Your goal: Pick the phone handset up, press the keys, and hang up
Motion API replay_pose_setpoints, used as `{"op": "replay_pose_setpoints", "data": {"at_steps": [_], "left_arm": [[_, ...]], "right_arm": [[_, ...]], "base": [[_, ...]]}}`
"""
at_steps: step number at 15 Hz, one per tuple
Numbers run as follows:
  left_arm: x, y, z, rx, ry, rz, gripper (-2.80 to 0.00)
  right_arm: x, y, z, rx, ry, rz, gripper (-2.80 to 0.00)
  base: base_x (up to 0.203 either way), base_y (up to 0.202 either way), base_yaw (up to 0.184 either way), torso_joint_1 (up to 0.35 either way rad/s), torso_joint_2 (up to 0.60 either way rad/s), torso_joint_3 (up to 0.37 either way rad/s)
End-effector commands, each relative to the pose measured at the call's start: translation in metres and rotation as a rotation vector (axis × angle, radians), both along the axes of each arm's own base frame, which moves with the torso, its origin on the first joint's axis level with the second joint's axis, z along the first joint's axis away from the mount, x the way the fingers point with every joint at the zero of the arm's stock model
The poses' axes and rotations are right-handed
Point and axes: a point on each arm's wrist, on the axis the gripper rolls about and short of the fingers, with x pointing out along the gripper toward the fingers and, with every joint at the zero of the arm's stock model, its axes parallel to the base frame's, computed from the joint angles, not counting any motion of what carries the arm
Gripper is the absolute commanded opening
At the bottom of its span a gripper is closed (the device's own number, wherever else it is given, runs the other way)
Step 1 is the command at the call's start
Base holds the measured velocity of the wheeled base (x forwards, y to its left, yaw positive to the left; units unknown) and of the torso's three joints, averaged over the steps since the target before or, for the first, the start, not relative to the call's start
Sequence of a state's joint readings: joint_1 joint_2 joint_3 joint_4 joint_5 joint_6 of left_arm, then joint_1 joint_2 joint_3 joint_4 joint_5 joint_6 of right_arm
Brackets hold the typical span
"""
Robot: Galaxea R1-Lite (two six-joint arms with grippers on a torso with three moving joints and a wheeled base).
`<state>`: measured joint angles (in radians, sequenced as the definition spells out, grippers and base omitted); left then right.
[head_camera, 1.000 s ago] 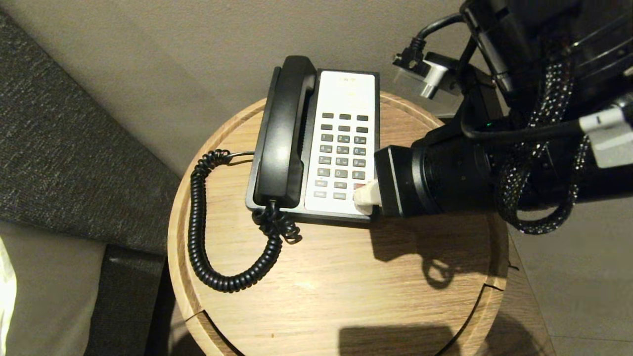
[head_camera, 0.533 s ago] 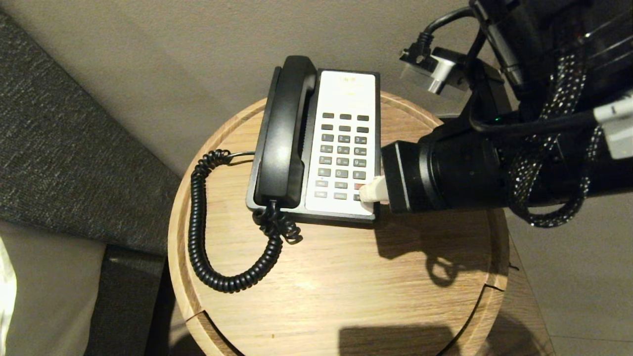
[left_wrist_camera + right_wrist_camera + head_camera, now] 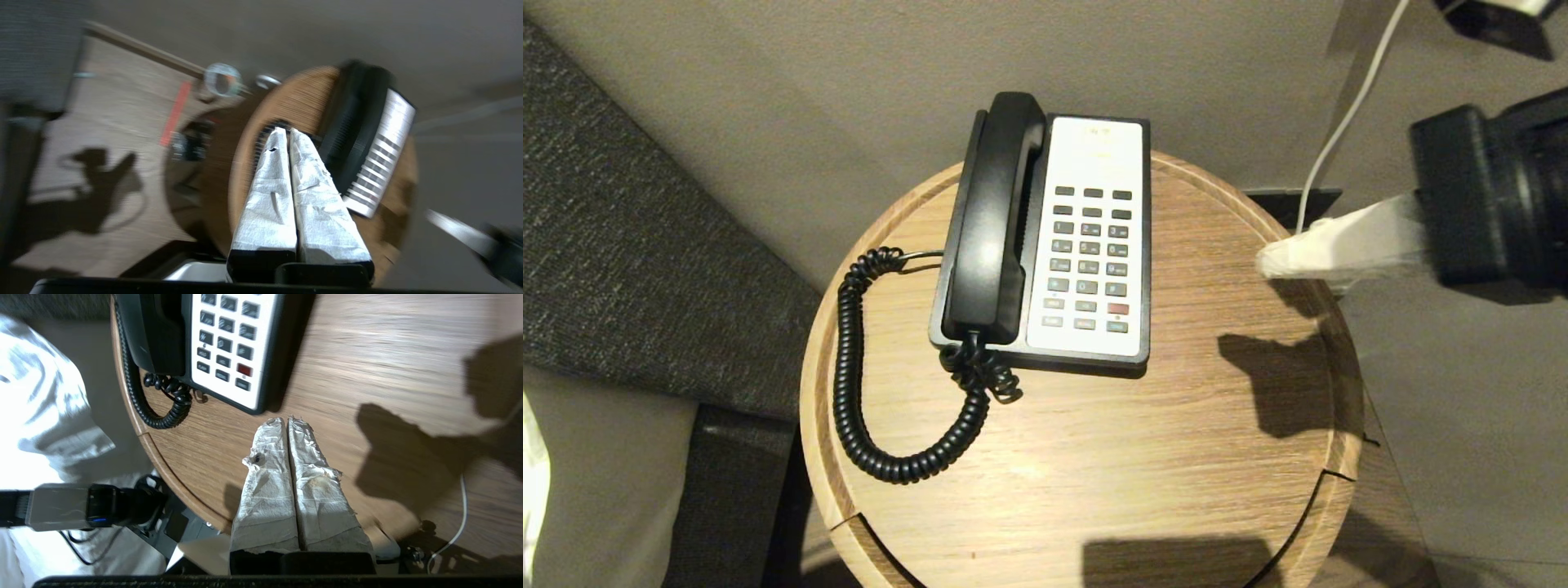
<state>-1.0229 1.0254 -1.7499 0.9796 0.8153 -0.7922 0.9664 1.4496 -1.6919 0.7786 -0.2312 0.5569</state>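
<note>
— On the round wooden table (image 3: 1094, 482) by the wall, what is the biggest thing?

— The phone base (image 3: 1094, 237), black with a white keypad face, standing toward the far side of the tabletop. A grey upholstered seat (image 3: 621, 245) runs along the robot's left of the table.

— And the phone handset?

— The phone handset (image 3: 995, 216) lies in its cradle along the left side of the base, nothing gripping it. Its coiled cord (image 3: 858, 392) leaves the near end, loops out over the wood toward the left rim and curls back.

— Where are the arms?

— The right gripper (image 3: 1270, 260) comes in from the right, pointing steeply down, its white-wrapped fingers (image 3: 286, 465) pressed together, the tips above the right rim of the table and well apart from the keypad. Its shadow falls on the wood just below it.

— The left one?

— The left gripper (image 3: 286, 132) shows in its own wrist view, blurred. Its wrapped fingers (image 3: 318, 204) are together with nothing between them, held off the table on the handset's side.

— Anything small?

— One red key (image 3: 1118, 309) among the grey keys, low on the keypad, and a thin white cable (image 3: 1347, 114) running down the wall behind the table.
</note>
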Motion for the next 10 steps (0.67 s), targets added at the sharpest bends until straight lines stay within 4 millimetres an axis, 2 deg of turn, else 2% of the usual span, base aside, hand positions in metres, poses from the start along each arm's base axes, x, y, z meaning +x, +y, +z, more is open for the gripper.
{"op": "replay_pose_setpoints", "data": {"at_steps": [1,3,6,8,10], "left_arm": [[-0.006,0.011,-0.005,0.008,0.017,0.173,-2.80],[-0.017,0.023,-0.014,0.020,0.035,0.353,-2.80],[-0.055,0.040,-0.051,0.040,0.067,0.589,-2.80],[-0.077,0.043,-0.067,0.031,0.061,0.695,-2.80],[-0.094,0.040,-0.079,0.025,0.053,0.798,-2.80]], "right_arm": [[-0.030,-0.044,0.021,0.080,-0.062,-0.034,-2.80],[-0.055,-0.084,0.029,0.125,-0.100,-0.081,-2.80],[-0.098,-0.152,0.032,0.185,-0.145,-0.257,-2.80],[-0.129,-0.181,0.027,0.211,-0.178,-0.361,-2.80],[-0.164,-0.199,0.019,0.247,-0.226,-0.480,-2.80]], "base": [[0.000,0.000,0.000,0.000,0.00,0.000],[0.000,0.000,0.000,0.000,0.00,0.000],[0.000,0.000,0.000,0.000,0.00,0.000],[0.000,0.000,0.000,0.000,0.00,0.000],[0.000,0.000,0.000,0.000,0.00,0.000]]}}
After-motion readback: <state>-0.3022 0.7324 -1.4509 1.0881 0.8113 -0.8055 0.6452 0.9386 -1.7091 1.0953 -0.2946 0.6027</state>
